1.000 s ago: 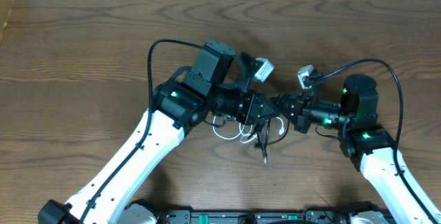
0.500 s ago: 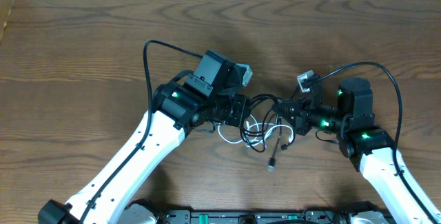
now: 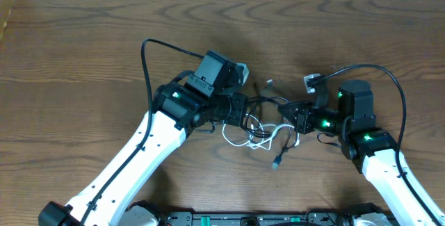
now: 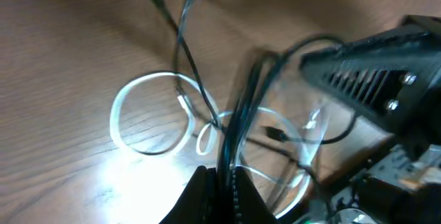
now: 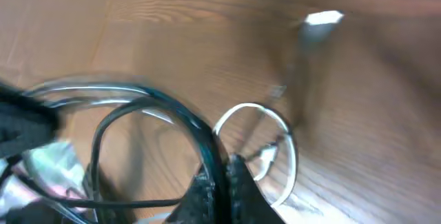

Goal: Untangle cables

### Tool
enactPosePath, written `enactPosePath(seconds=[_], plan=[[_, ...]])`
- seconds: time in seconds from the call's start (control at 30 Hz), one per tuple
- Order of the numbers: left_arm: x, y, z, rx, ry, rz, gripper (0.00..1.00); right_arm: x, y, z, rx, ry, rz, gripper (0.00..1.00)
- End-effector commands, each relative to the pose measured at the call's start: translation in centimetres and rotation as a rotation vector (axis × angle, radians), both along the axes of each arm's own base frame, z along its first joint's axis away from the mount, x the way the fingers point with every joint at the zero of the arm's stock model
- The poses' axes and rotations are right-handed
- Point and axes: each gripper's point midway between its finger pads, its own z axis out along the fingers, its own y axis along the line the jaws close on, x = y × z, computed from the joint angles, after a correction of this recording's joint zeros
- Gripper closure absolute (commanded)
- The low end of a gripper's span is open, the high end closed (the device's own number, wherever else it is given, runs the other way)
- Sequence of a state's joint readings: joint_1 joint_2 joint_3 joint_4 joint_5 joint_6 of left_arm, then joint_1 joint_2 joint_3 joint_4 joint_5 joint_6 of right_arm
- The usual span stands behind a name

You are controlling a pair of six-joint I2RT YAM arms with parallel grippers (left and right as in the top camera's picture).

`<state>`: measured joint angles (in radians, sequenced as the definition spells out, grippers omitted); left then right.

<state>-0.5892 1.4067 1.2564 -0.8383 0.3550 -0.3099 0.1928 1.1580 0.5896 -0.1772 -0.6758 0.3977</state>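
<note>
As end effectors (image 3: 245, 110) (image 3: 289, 112) clamp, cables (image 3: 279, 127) hang tangled.

Dark wood-grain table (image 3: 83, 52), white edge beyond

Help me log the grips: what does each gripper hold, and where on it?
Both pinch the black cord mid-length: the left gripper on bunched strands, the right gripper on a loop.

The desk (image 3: 83, 45) is dark brown with wavy grain. The white cable (image 4: 114, 117) and the black cable (image 4: 238, 124) are plain.
</note>
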Motion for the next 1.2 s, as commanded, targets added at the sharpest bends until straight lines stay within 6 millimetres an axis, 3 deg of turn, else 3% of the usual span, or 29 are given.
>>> enactPosePath(seconds=[0.0,0.3,0.53,0.63,0.67,0.77,0.83,0.93,1.0,1.17], plan=[[1.5,1.9,0.1,0.043,-0.03,0.059,0.92,1.8,-2.8,-1.3,-0.083,0.045,-0.195,0.99],[2.4,4.0,-0.1,0.053,-0.009,0.124,0.93,1.6,-4.4,-2.8,-0.161,0.09,-0.269,0.99],[2.3,4.1,-0.1,0.056,-0.004,0.128,0.93,0.1,-10.7,-6.4,-0.382,0.254,-0.557,0.99],[2.3,4.2,0.2,0.049,-0.012,0.128,0.93,0.1,-11.9,-6.6,-0.389,0.271,-0.594,0.99],[2.1,3.9,0.4,0.035,-0.009,0.121,0.93,0.3,-11.7,-6.4,-0.372,0.263,-0.59,0.94],[1.2,2.1,1.4,-0.074,0.025,0.059,0.93,1.8,-8.2,-4.1,-0.245,0.128,-0.378,0.56],[0.7,0.7,2.3,-0.158,0.042,0.012,0.93,2.0,-4.7,-1.4,-0.111,0.006,-0.176,0.45],[0.7,-0.6,3.4,-0.238,0.042,-0.017,0.93,1.3,-1.3,2.2,0.065,-0.108,0.018,0.46],[0.9,-1.1,4.0,-0.28,0.048,-0.012,0.93,0.8,-0.4,3.5,0.125,-0.138,0.087,0.48],[1.4,-1.8,4.9,-0.349,0.099,0.075,0.93,-1.1,0.9,4.5,0.215,-0.121,0.201,0.53]])
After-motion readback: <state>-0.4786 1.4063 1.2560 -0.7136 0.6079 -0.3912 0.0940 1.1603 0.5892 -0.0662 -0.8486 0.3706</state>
